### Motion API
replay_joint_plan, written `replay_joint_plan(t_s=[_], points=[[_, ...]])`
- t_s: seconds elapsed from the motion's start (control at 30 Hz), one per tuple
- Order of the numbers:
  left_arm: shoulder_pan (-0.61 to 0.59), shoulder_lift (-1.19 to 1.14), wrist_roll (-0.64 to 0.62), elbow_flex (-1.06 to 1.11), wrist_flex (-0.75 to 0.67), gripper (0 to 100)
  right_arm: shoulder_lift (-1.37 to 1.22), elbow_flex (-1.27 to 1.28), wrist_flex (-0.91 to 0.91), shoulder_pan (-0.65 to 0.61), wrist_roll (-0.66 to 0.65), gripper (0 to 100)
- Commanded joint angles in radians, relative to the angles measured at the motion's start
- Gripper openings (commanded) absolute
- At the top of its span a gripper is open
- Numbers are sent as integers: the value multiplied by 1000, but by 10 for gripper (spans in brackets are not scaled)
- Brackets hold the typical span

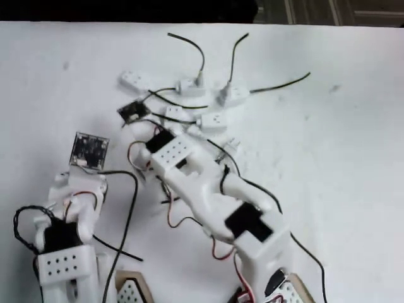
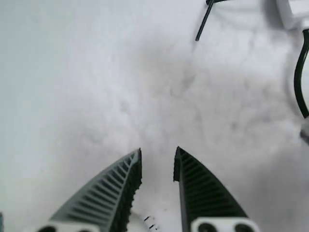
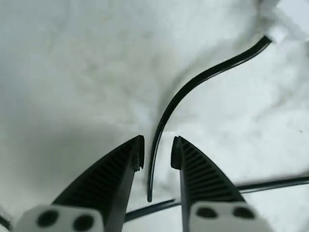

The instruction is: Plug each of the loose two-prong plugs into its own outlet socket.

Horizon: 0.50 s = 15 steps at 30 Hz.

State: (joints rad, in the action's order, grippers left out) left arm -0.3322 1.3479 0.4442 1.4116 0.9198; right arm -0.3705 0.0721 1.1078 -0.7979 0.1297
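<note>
A white desk (image 1: 353,189) fills the overhead frame. At the lower left sits the left arm (image 1: 66,221), with its wrist camera board (image 1: 90,150) over bare desk, well apart from the task's things. That arm's own camera shows the left fingers (image 2: 120,188) spread slightly, with a narrow gap between the tips, above blank white surface. A black cord end (image 2: 203,24) lies farther off. In the centre of the overhead frame the right arm (image 1: 208,189) stretches diagonally from the lower right toward the upper middle. Its front end is at the near edge of a cluster of small white blocks (image 1: 211,121) and trailing black cords (image 1: 281,84) in the upper centre. These blocks are the sockets and plugs, though from above it is hard to tell which is which. The right arm's own camera shows the right fingers (image 3: 198,179) a little apart. A thin black cord (image 3: 153,164) runs into the gap between the tips and is not pinched. A second cord (image 3: 275,182) crosses beyond them.
</note>
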Motion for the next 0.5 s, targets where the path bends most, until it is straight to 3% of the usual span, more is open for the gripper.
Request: replay_joint_plan(t_s=[0.0,0.17,0.47], points=[[-12,70,-12,-2,38,128,-38,-9,-27,-4,17,98],[-12,70,-12,-2,38,128,-61,-5,-24,-4,14,11],[-108,74,-75,-21,29,128,131,66,107,-8,-21,18]])
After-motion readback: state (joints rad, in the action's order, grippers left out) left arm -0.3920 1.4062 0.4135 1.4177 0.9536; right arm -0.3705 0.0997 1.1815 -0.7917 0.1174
